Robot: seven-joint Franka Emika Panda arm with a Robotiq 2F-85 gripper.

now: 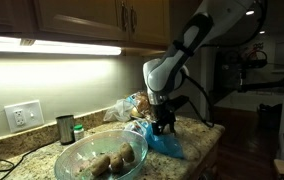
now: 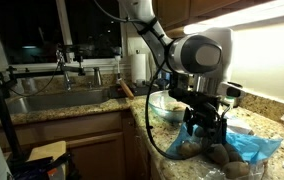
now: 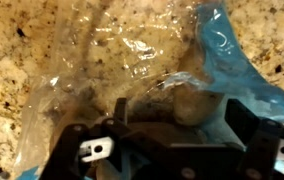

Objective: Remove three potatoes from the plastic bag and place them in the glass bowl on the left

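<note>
Gripper (image 1: pixel 162 127) low over bag (image 1: pixel 169 145), jaws spread; cut off at wrist view's bottom edge. Inside, several potatoes (image 3: pixel 197 100) blurred behind glare. Bowl (image 1: pixel 70 158) beside bag, several potatoes in it.

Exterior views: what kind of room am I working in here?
Most likely a home kitchen: a speckled granite countertop, wooden cabinets above it with a light strip underneath, and a sink with a faucet below a dark window.
</note>
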